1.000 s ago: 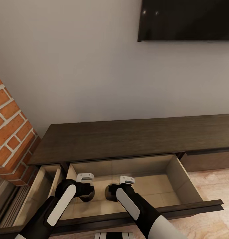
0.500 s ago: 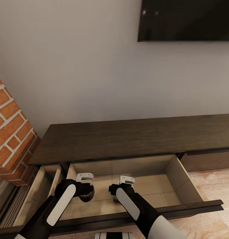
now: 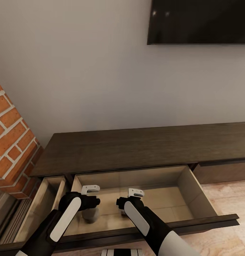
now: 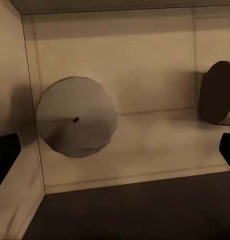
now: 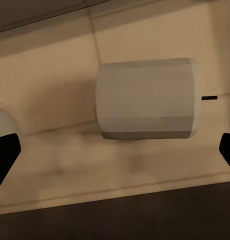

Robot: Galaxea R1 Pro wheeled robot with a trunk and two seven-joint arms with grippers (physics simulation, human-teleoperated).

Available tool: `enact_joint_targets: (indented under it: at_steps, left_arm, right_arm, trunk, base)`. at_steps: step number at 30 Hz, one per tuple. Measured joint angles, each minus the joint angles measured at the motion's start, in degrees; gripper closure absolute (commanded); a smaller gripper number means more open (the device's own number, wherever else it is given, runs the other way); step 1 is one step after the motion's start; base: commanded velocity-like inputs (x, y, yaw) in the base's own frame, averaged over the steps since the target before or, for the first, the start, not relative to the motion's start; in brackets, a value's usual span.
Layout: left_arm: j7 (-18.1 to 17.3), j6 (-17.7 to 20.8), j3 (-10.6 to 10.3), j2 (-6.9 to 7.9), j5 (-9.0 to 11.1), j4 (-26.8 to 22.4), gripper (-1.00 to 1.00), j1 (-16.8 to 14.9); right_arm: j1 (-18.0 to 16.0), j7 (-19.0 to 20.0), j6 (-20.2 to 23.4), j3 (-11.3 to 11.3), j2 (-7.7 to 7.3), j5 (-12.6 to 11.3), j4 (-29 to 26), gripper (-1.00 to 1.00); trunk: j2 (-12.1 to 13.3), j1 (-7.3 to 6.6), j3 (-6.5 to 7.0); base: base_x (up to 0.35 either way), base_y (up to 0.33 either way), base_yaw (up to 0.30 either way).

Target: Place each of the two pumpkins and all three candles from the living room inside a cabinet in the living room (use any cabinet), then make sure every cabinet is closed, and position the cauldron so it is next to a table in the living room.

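— So what lies inside the pulled-out pale-wood drawer [image 3: 193, 192] of the long dark brown cabinet [image 3: 136, 145]?
— Two stubby beige-grey candles [image 4: 77, 116] [image 5: 146, 98], on its floor.
— And the fingers?
— Both the left gripper [image 4: 115, 160] and right gripper [image 5: 115, 155] are spread wide above them, holding nothing.

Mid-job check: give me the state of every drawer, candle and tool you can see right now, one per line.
Wide drawer: pulled open, pale inside showing.
Narrow drawer beside the brick: pulled open.
Far right drawer: shut.
Left candle: released, in the wide drawer, wick toward the left wrist camera.
Right candle: released, lying on its side on the drawer floor.
Left tool: open, holding nothing.
Right tool: open, holding nothing.
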Motion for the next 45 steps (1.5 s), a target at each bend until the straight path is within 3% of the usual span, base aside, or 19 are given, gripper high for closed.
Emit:
enact_joint_targets:
  at_steps: [3, 27, 45]
  left_arm:
    - [0.0, 0.0, 0.0, 0.0, 0.0, 0.01, -1.0, 0.0]
    - [0.0, 0.15, 0.07, -0.19, 0.2, 0.32, -1.0, 0.0]
    - [0.0, 0.26, 0.09, -0.27, 0.52, 0.46, -1.0, 0.0]
  right_arm:
    - [0.0, 0.0, 0.0, 0.0, 0.0, 0.0, 0.0, -1.0]
    - [0.0, 0.0, 0.13, 0.0, 0.0, 0.01, -0.09, -1.0]
    - [0.0, 0.0, 0.07, 0.0, 0.0, -0.01, -0.01, -1.0]
  trunk:
    - [0.0, 0.0, 0.0]
    - [0.32, -0.62, 5.31]
    - [7.53, -4.57, 8.55]
  base:
    - [0.0, 0.0, 0.0]
    - [0.0, 0.0, 0.0]
    - [0.0, 0.0, 0.0]
